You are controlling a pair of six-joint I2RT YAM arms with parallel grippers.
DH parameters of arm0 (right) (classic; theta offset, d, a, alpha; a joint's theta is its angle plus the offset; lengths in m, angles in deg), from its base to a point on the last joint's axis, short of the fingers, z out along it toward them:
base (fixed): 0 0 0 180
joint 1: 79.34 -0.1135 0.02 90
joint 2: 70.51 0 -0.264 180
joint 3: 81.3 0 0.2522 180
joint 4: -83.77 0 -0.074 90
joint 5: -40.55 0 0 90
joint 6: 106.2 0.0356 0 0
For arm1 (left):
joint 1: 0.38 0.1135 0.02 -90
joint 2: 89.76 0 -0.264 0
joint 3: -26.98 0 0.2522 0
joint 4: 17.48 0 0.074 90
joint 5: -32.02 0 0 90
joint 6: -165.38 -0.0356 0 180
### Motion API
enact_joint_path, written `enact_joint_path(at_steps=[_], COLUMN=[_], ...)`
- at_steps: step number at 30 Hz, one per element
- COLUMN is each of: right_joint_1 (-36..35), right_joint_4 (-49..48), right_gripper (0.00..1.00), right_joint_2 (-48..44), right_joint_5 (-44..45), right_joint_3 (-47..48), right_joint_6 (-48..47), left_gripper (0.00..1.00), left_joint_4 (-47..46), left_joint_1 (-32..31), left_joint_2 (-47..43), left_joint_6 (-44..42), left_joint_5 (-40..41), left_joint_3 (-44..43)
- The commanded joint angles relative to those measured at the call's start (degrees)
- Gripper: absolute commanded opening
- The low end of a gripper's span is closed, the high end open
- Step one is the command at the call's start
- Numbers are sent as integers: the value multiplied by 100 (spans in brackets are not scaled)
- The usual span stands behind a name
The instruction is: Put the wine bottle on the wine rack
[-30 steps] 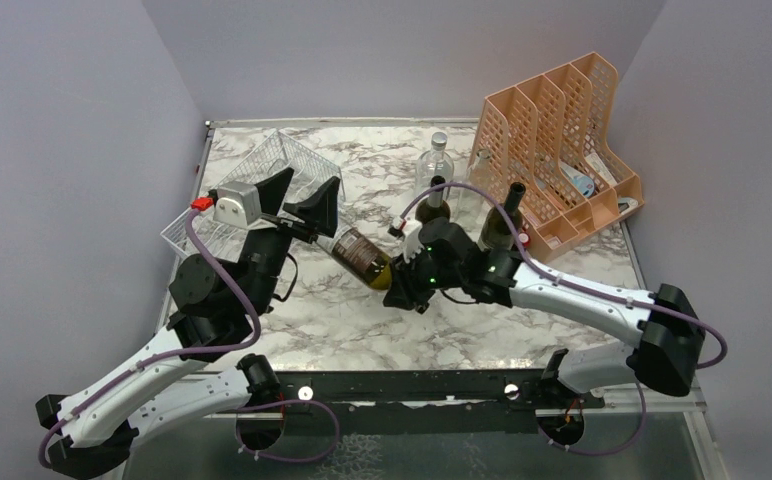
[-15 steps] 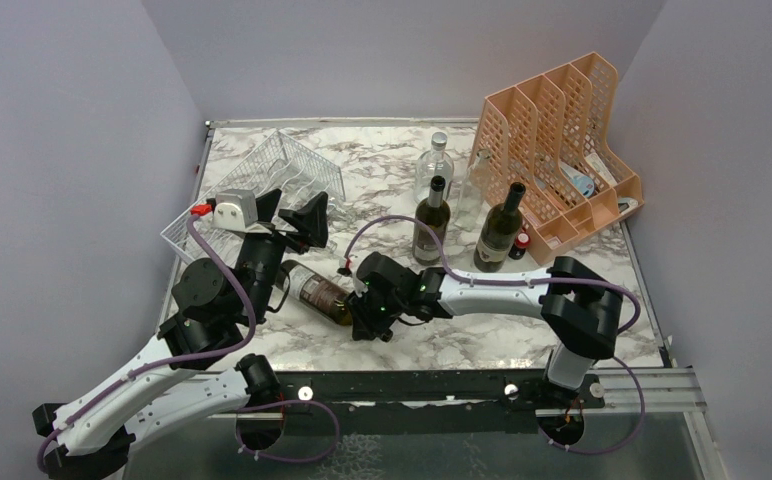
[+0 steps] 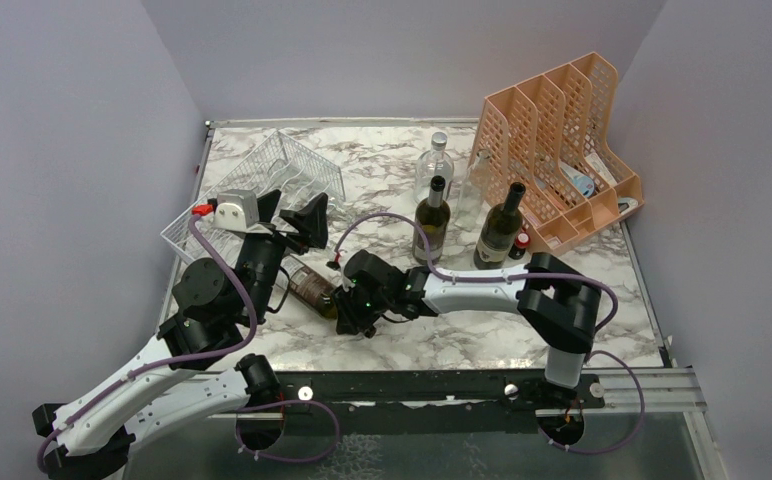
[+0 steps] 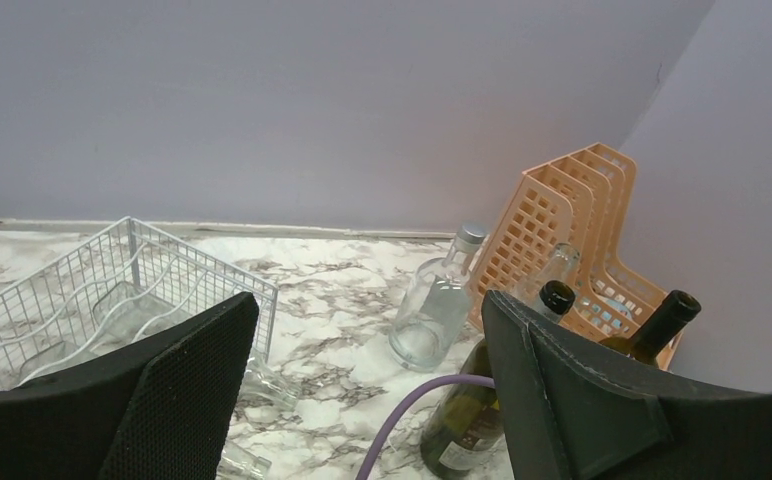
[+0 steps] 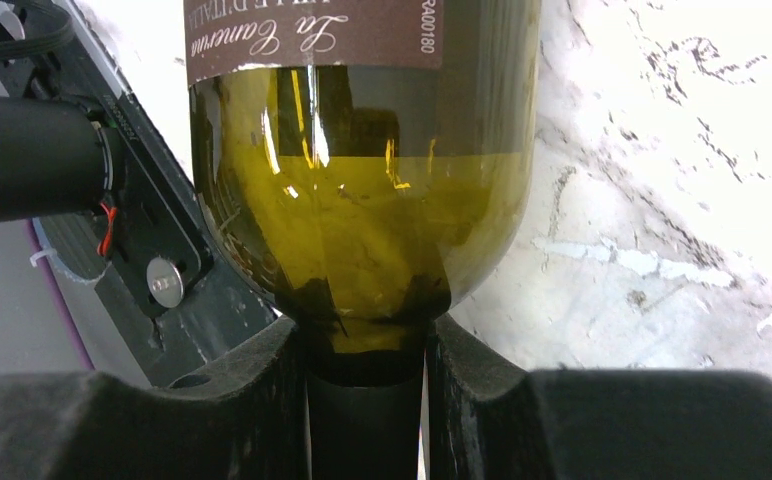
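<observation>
- Two pincers are showing: the right pincer (image 3: 352, 315) is clenching the wine bottle (image 3: 312, 290) by the end nearest its wrist camera, both fingers pressing on the green glass.
- We are seeing the wine bottle lying on its side, low over the worktop (image 3: 462, 340), between the right pincer and the left arm; we cannot tell whether it is touching the marble.
- We are finding the left pincer (image 3: 294, 208) released, jaws spread wide with nothing between them, hovering above the bottle's far end.
- We are noting the wine rack (image 3: 292, 160) sitting tilted at the back left, just behind the left pincer and apart from the bottle.
- We are also spotting a dark bottle (image 3: 430, 225) and a second dark bottle (image 3: 499, 230) standing upright, a clear bottle (image 3: 435, 165) behind them, and a peach file holder (image 3: 562, 130) at the back right.
</observation>
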Motion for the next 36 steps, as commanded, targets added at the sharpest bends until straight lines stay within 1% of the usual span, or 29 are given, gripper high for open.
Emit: enact_joint_path(at_steps=[1,11,20,23,25,27,36], right_joint_1=[-82,-83,-77,-84,-77,-78,-76], right_joint_4=[-883,-928,-652,-509,-439,-302,394], right_gripper=[1,1,2,5,13,18,25], right_joint_2=[130,656,1372,1662,1820,1999,2630], right_joint_5=[192,389,576,661,763,875,1038], right_joint_3=[476,1153,2059,2478,2713,2934,3972], right_joint_6=[10,-31,41,82,81,52,-223], left_gripper=[88,88,88,89,89,90,90], left_joint_4=[114,256,878,1093,1181,1249,1367], left_joint_1=[-22,-23,-22,-24,-22,-22,-22], left_joint_2=[-23,-80,87,142,143,127,-16], left_joint_6=[-52,-67,-241,-247,-251,-250,-216], left_joint_5=[-13,-40,-473,-547,-549,-553,-614], left_joint_3=[16,-130,-612,-760,-842,-913,-1028])
